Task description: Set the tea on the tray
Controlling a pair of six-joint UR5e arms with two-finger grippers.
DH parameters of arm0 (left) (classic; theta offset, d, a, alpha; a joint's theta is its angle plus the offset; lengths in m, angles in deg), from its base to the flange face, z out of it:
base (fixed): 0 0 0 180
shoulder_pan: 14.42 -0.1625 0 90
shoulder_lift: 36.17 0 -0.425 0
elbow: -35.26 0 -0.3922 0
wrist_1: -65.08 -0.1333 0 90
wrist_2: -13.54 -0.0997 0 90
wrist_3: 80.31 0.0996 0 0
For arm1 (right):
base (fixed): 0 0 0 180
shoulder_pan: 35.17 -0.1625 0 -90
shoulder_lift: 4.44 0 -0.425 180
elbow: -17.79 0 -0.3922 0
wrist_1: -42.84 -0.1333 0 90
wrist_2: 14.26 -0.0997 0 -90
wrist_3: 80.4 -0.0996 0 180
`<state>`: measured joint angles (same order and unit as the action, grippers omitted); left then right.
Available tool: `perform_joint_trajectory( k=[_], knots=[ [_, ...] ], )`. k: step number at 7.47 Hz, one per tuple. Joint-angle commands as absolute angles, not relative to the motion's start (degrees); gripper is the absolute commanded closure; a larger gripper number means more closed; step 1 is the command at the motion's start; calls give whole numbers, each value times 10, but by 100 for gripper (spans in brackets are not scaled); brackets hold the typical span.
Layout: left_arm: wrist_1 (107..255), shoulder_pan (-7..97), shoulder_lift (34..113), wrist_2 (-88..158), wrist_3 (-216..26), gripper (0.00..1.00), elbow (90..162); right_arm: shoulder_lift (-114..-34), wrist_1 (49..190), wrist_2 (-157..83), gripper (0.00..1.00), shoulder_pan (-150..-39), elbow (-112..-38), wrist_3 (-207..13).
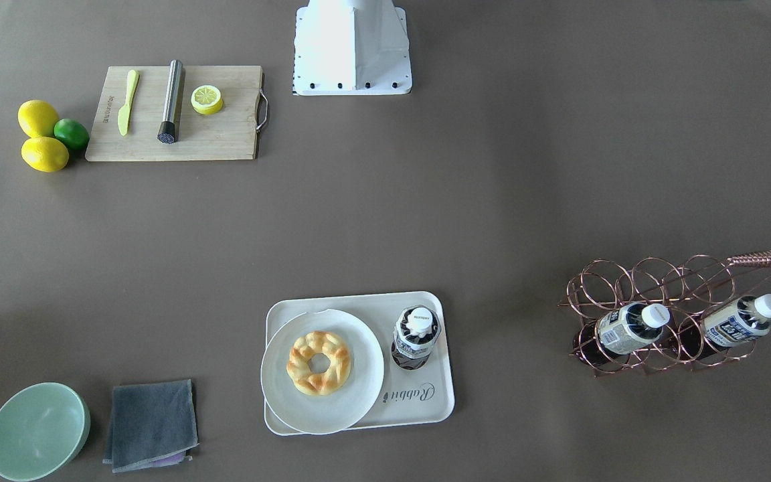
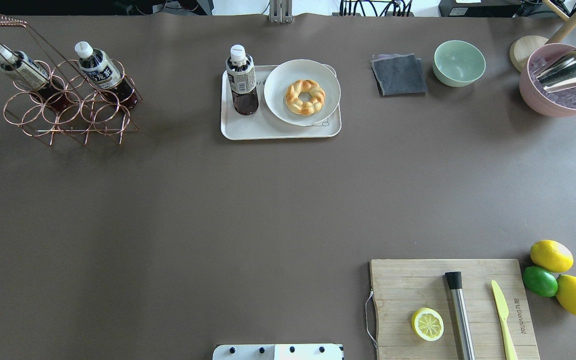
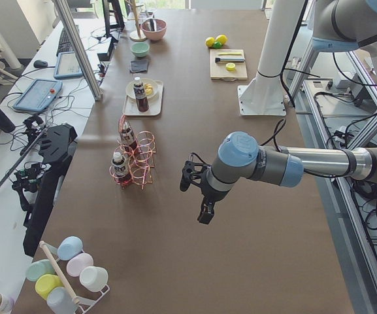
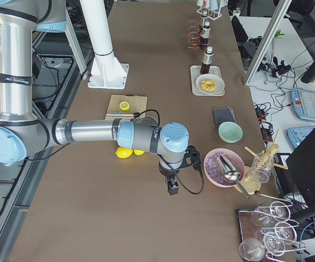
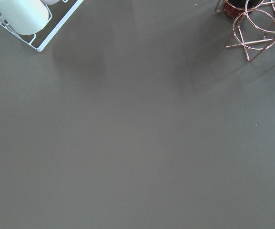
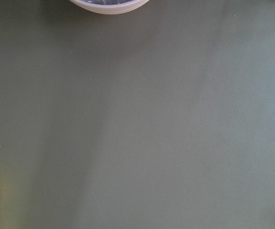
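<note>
Upright on the tray [image 1: 440, 402], the tea bottle [image 1: 416, 337] looks light, slick, best gripped mid-label; whether the left gripper [image 3: 204, 214] and right gripper [image 4: 172, 189] have spread jaws cannot be told.

The left arm [image 3: 325, 161] and right arm [image 4: 91, 131] are built of silver tubes, joined by dark grey housings with pale blue caps. Black cables [image 4: 146, 111] are looped near the wrists. The white base [image 1: 352, 53] is edged with black screws [image 1: 340, 85].

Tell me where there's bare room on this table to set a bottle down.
The wide middle, between tray, wire rack and cutting board, is bare; so is the gap between rack and tray. The tray itself is crowded: plate and bottle nearly fill it.
</note>
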<state>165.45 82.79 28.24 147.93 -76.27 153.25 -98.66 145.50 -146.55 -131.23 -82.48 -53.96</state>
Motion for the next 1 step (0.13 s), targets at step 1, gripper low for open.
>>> perform_joint_trajectory(
  k=[1],
  knots=[
    [1655, 829, 284, 1479, -762, 3, 1533, -987, 1455, -1466, 0, -1311, -825, -539]
  ],
)
